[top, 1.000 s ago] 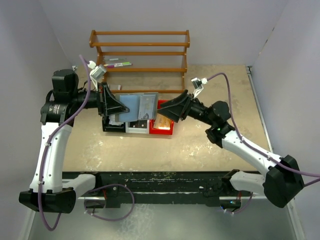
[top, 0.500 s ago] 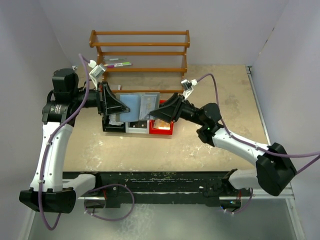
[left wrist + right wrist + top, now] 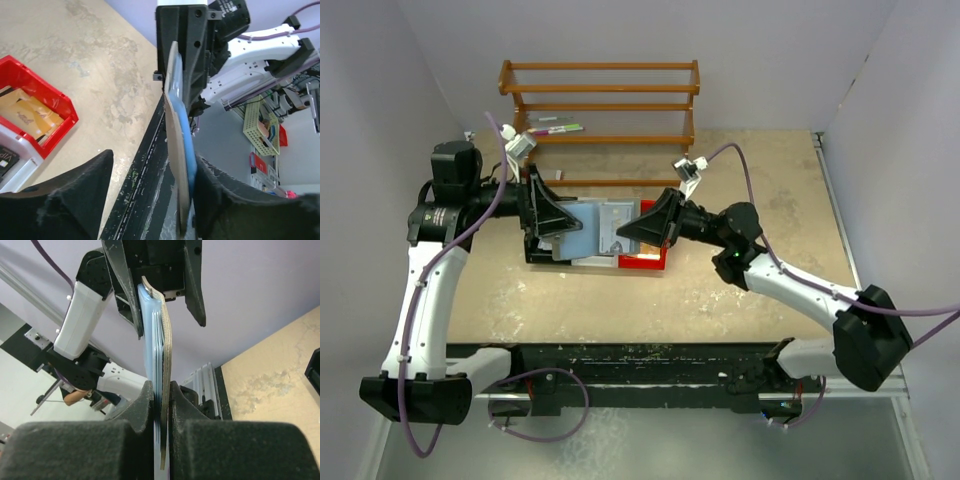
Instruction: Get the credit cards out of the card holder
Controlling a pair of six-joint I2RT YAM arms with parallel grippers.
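Observation:
The card holder, a flat grey-blue folding case, hangs upright above the row of bins between both grippers. My right gripper is shut on its right edge; in the right wrist view the case stands edge-on, pinched between the foam pads. My left gripper is open at the case's left edge. In the left wrist view the case leans on one finger, with a wide gap to the other. A tan packet lies in the red bin.
Below the case sits a row of bins: black, white and red. A wooden rack with pens stands at the back. The table's near edge carries a dark rail.
My right gripper moved left from over the red bin and shut on the case's right edge. My left gripper's jaws opened, letting go of the case's left edge.

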